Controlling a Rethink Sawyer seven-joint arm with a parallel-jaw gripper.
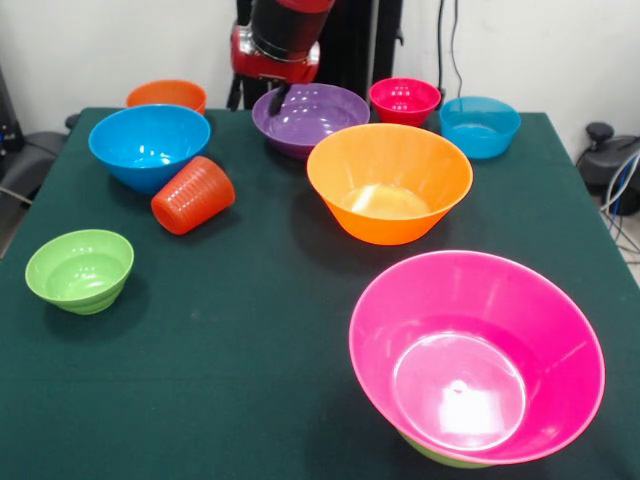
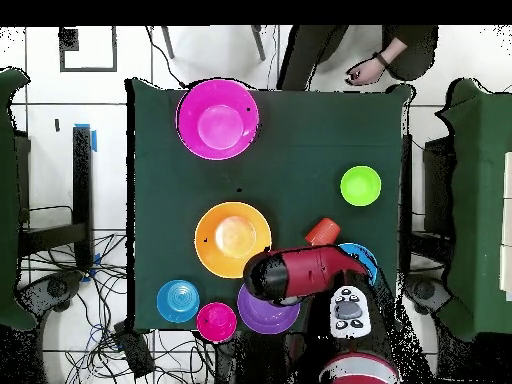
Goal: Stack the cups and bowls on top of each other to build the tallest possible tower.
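Gripper: the gripper [image 1: 276, 98] hangs at the purple bowl's [image 1: 318, 115] far rim; only a dark tip shows, but it is open.
Cup: the orange-red tumbler [image 1: 193, 195] lies tipped on its side, just beside the medium blue bowl [image 1: 149, 143].
Tower: the big pink bowl [image 1: 478, 358] sits at the near edge (a green bowl [image 1: 440, 455] peeks out beneath it).
Other bowls: the large orange bowl [image 1: 389, 182] stands mid-table; the small green bowl [image 1: 79, 270] stands well apart.
Person: a hand [image 2: 366, 70] shows at the overhead view's top edge.

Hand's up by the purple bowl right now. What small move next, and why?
Probably move the hand left, away from the purple bowl, toward the small orange bowl at the back. The hand sits by the purple bowl's far left rim, the bowl is upright and empty, and the pink bowl on a green one is the only stack so far.
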